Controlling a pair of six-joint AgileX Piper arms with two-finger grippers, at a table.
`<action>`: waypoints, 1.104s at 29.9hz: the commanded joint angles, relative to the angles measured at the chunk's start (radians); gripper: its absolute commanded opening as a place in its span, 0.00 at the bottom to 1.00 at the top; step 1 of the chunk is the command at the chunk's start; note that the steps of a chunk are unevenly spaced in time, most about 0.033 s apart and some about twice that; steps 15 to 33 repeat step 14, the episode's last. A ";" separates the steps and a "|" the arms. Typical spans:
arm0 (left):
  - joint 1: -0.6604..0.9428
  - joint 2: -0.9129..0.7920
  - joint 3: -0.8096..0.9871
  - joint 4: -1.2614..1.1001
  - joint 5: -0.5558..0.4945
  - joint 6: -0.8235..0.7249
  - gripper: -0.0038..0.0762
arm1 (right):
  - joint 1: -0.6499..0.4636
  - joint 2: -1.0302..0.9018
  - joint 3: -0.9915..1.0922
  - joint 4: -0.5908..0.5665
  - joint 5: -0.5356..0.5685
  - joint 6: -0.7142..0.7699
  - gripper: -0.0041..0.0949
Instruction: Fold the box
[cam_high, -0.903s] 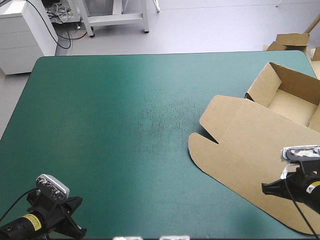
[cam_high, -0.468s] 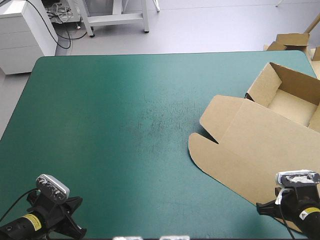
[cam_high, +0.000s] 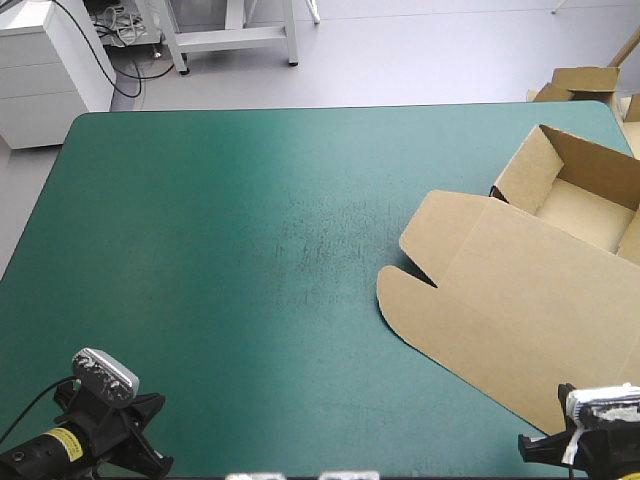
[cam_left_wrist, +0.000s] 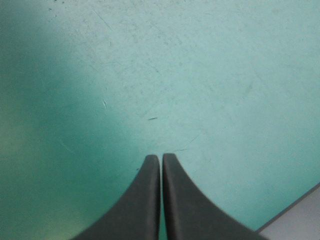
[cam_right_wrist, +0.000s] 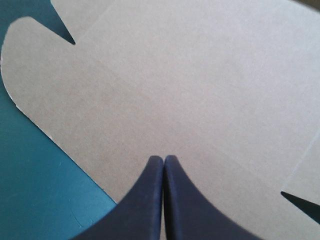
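The brown box lies at the table's right side, its lid spread flat toward the middle and its tray standing open at the far right with walls raised. My right gripper is low at the near right corner, by the lid's near edge. In the right wrist view the right gripper is shut with nothing in it, and the flat lid lies under and ahead of it. My left gripper sits at the near left corner. Its wrist view shows the left gripper shut over bare teal-green cover.
The teal-green cover is bare across the left and middle. More brown board lies beyond the table's far right corner. A table edge shows close beside the left gripper.
My right gripper has drawn back across the lid toward the table's near edge. The box and the left arm have stayed put.
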 joint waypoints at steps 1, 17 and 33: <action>-0.004 0.010 -0.024 -0.017 -0.049 0.000 0.04 | 0.025 -0.065 -0.026 -0.008 -0.057 0.006 0.03; -0.004 0.010 -0.024 -0.019 -0.049 0.000 0.04 | 0.036 -0.082 -0.026 -0.006 -0.059 0.026 0.03; -0.004 0.010 -0.024 -0.019 -0.049 0.000 0.04 | 0.036 -0.082 -0.026 -0.006 -0.059 0.026 0.03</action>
